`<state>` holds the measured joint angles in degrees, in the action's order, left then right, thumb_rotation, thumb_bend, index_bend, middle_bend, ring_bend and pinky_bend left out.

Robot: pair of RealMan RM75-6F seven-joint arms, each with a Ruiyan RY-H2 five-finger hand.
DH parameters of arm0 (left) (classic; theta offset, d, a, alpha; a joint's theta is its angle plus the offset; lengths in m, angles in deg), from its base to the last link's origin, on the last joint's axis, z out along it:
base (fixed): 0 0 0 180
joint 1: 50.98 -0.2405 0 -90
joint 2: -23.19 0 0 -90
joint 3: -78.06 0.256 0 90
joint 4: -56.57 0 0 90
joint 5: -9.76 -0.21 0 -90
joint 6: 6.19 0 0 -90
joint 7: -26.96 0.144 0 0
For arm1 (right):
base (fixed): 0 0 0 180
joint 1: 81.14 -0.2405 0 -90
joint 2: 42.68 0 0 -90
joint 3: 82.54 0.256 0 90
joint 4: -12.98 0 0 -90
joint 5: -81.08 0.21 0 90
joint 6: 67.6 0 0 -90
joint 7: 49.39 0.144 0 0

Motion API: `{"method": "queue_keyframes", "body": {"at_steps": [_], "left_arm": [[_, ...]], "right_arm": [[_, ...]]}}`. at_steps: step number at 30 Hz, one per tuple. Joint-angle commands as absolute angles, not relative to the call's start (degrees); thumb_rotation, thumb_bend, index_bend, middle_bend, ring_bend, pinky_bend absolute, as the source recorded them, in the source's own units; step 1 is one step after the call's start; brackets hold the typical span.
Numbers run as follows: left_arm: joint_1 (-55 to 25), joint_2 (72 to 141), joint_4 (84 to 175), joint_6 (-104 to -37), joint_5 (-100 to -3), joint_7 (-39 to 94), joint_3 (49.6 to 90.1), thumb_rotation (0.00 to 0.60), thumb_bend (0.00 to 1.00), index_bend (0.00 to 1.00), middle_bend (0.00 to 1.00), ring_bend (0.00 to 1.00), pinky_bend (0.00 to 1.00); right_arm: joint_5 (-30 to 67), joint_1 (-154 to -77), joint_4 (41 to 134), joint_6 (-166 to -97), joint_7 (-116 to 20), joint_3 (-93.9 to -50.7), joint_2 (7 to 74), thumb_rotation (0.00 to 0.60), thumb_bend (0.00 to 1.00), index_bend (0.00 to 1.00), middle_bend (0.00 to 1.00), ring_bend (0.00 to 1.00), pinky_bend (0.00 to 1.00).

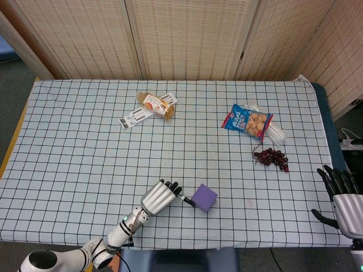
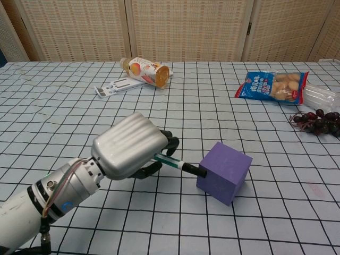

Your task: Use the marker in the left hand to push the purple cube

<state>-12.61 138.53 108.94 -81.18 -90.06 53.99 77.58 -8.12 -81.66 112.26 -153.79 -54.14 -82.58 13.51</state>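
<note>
Overhead, I am seeing my left hand [image 1: 160, 196] clasping the marker [image 1: 184, 199], its tip touching the purple cube [image 1: 204, 197] just to its right near the surface's front edge; my right hand [image 1: 343, 199] is idling, fingers spread, well apart. Chest-on, I am reading the marker's [image 2: 179, 165] long axis pointing rightward into the cube's [image 2: 224, 171] left face, so I judge rightward pushing.

We see a woven-panel screen [image 1: 187, 37] along the table's far edge, with pale wood frames. The table [image 1: 68, 147] wears a white black-grid cloth, slightly wrinkled. Grey floor [image 1: 11, 107] shows left, a blue edge [image 1: 334, 130] right. Lighting is even and soft.
</note>
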Motion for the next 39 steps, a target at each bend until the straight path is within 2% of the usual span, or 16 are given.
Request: {"method": "queue_keyframes", "body": {"at_steps": [1, 7, 15, 18, 21, 25, 28, 32, 35, 39], "left_arm": [[-16.4, 132.3, 111.7, -84.2, -90.2, 55.3, 80.0, 0.600, 0.63, 0.81, 0.84, 0.73, 0.85], [-23.5, 123.9, 109.6, -87.4, -87.2, 52.3, 82.7, 0.600, 0.62, 0.79, 0.84, 0.73, 0.85], [-30.6, 120.5, 103.1, -88.7, -84.0, 46.5, 84.5, 0.600, 0.61, 0.75, 0.79, 0.73, 0.83], [-31.5, 120.6, 102.2, -88.9, -84.0, 45.5, 84.5, 0.600, 0.59, 0.68, 0.74, 0.72, 0.82], [-31.5, 120.7, 102.2, -88.0, -84.0, 44.9, 84.4, 0.600, 0.56, 0.51, 0.65, 0.68, 0.80], [-31.3, 119.5, 105.0, -85.7, -83.7, 44.6, 84.5, 0.600, 0.49, 0.31, 0.45, 0.55, 0.70], [-31.5, 118.6, 107.2, -85.1, -83.3, 44.7, 84.2, 0.600, 0.46, 0.22, 0.33, 0.43, 0.62], [-32.2, 116.7, 111.2, -85.4, -82.4, 44.7, 83.4, 0.600, 0.43, 0.15, 0.23, 0.28, 0.50], [-33.3, 113.8, 116.9, -87.3, -81.8, 44.7, 82.6, 0.600, 0.41, 0.13, 0.18, 0.18, 0.40], [-36.5, 106.3, 132.0, -90.0, -78.8, 38.6, 81.8, 0.600, 0.40, 0.07, 0.10, 0.06, 0.27]], "right_arm": [[-8.1, -81.6, 112.3, -153.9, -54.3, -82.5, 13.6, 0.600, 0.07, 0.00, 0.00, 0.00, 0.00], [-7.6, -81.7, 112.4, -153.8, -55.2, -82.2, 14.0, 0.600, 0.07, 0.00, 0.00, 0.00, 0.00], [-7.4, -82.3, 112.7, -152.6, -56.8, -82.1, 15.1, 0.600, 0.07, 0.00, 0.00, 0.00, 0.00], [-7.2, -82.7, 112.8, -151.7, -57.6, -82.2, 15.6, 0.600, 0.07, 0.00, 0.00, 0.00, 0.00], [-7.3, -82.9, 113.0, -151.5, -58.0, -82.2, 15.8, 0.600, 0.07, 0.00, 0.00, 0.00, 0.00], [-7.2, -82.7, 113.0, -152.0, -58.0, -82.1, 15.8, 0.600, 0.07, 0.00, 0.00, 0.00, 0.00], [-7.0, -82.6, 112.9, -152.0, -57.9, -82.0, 15.7, 0.600, 0.07, 0.00, 0.00, 0.00, 0.00], [-6.8, -82.6, 113.0, -152.1, -58.1, -82.0, 15.6, 0.600, 0.07, 0.00, 0.00, 0.00, 0.00], [-6.7, -82.5, 113.1, -152.3, -58.2, -82.0, 15.6, 0.600, 0.07, 0.00, 0.00, 0.00, 0.00], [-6.3, -82.4, 113.1, -152.2, -58.6, -81.9, 15.7, 0.600, 0.07, 0.00, 0.00, 0.00, 0.00]]}}
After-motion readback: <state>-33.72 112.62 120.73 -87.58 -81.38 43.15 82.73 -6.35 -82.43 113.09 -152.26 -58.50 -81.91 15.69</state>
